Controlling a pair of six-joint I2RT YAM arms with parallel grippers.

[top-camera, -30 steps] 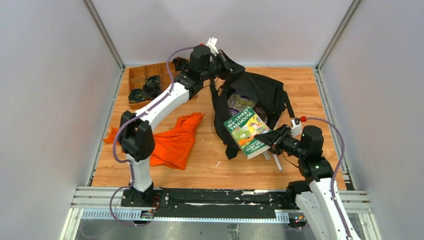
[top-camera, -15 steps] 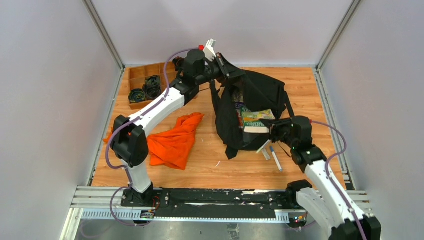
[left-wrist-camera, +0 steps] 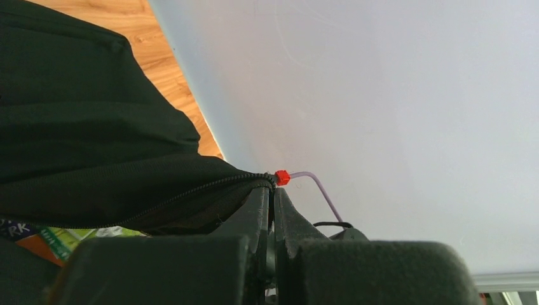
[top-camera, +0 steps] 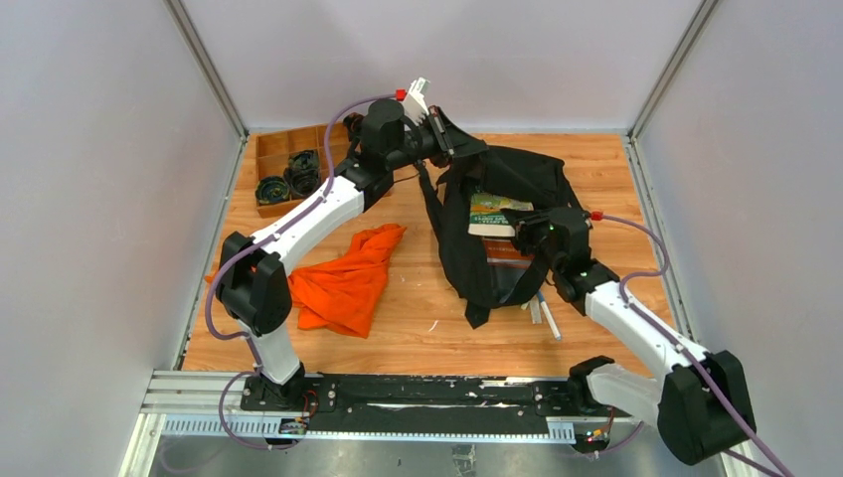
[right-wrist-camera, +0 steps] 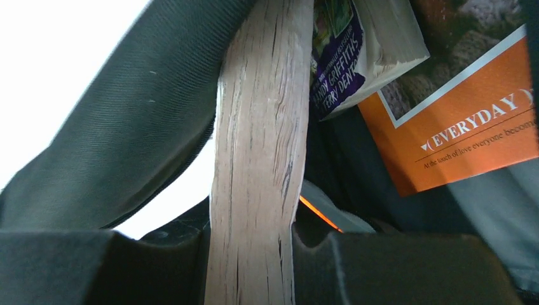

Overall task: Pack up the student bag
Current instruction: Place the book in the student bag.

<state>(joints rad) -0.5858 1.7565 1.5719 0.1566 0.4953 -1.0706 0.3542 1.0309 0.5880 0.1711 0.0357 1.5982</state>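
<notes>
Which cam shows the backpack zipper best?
Left wrist: the zipper runs straight into the left gripper, shut on the backpack rim. Top external shows it too small; right wrist shows only fabric and books.

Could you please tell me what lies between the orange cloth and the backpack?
Only bare tabletop separates the cloth from the backpack, seen in the top view.

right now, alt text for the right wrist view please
The right end effector is shut on a pale book seen edge-on, poked into the black student bag. Behind it show a purple-covered book and an orange cover reading EVERYDAY.
</notes>
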